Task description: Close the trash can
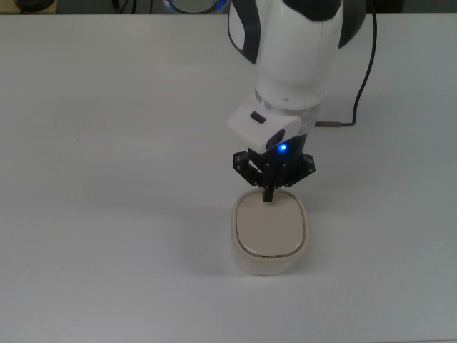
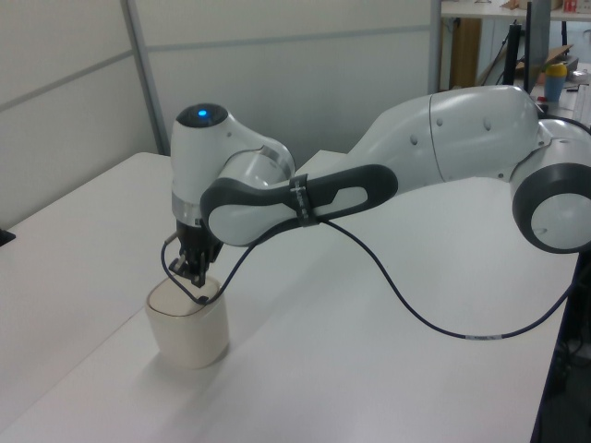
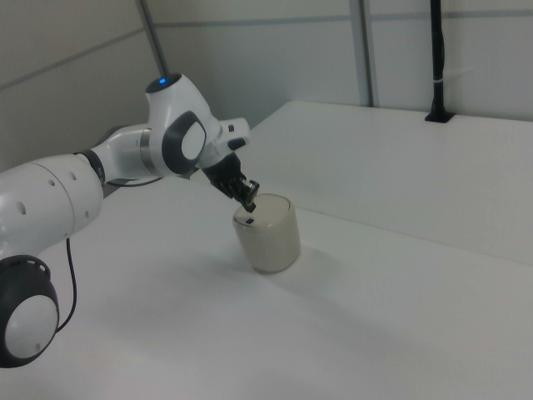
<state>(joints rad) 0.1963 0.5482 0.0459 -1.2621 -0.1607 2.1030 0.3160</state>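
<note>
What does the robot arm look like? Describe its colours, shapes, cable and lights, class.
The arm has glossy white, rounded shells with dark grey joint bands. A blue light glows on the wrist joint, another just above the gripper, which is small, black and two-fingered. A thin black cable loops from the wrist along the arm.

arm point(image 1: 296, 43): cut off, top view's upper edge | cable point(image 2: 434, 323): runs off right edge

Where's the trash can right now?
The trash can sits on the white table, low and centre-right in the top view, directly under the gripper.
</note>
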